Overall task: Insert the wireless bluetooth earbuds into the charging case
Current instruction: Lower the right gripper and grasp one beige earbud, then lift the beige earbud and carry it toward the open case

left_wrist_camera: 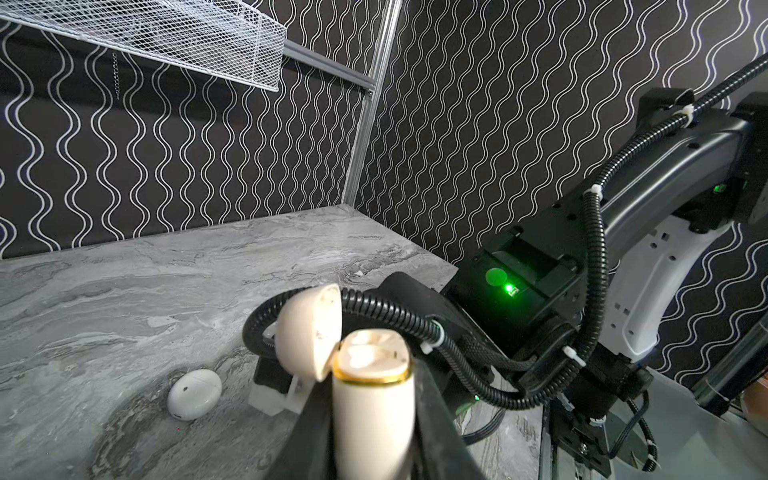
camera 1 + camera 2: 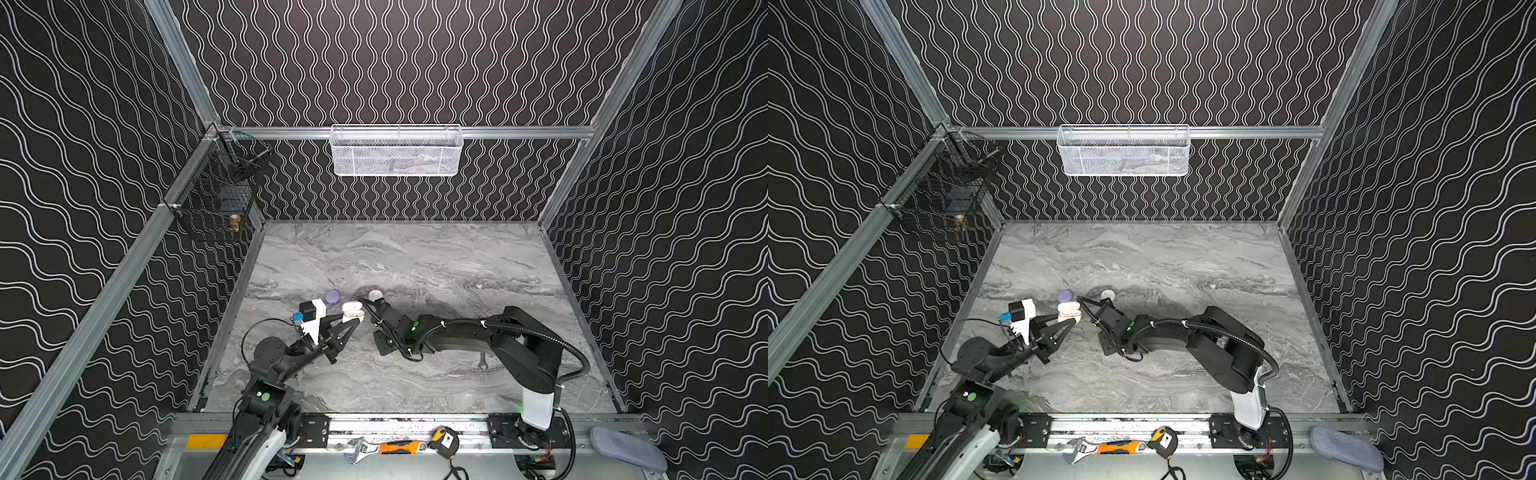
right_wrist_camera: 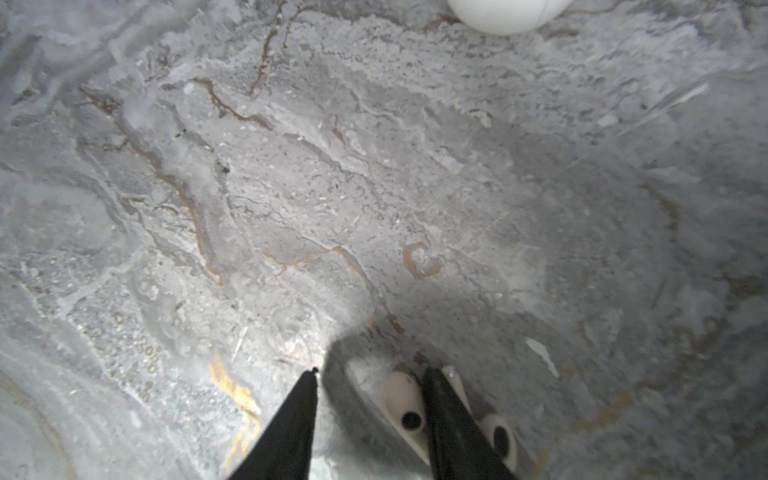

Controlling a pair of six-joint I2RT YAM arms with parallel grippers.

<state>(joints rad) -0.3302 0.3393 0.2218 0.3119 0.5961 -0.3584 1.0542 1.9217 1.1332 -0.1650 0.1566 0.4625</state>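
My left gripper (image 1: 372,388) (image 2: 352,321) is shut on the cream charging case (image 1: 374,419) (image 2: 354,316). The case has a gold rim, stands upright, and its lid (image 1: 309,332) is swung open. Just right of it in both top views, my right gripper (image 2: 366,305) (image 3: 372,371) hangs low over the table, open. Two cream earbuds (image 3: 405,401) lie on the marble in the right wrist view. One lies between the fingers, against one black finger (image 3: 446,415). The second earbud (image 3: 498,436) lies outside that finger. Neither is gripped.
A closed white case (image 2: 375,295) (image 1: 194,392) and a lavender case (image 2: 332,296) sit just behind the grippers. A steel wrench (image 2: 482,362) lies partly under the right arm. A white mesh basket (image 2: 397,151) hangs on the back wall and a black one (image 2: 216,195) at left.
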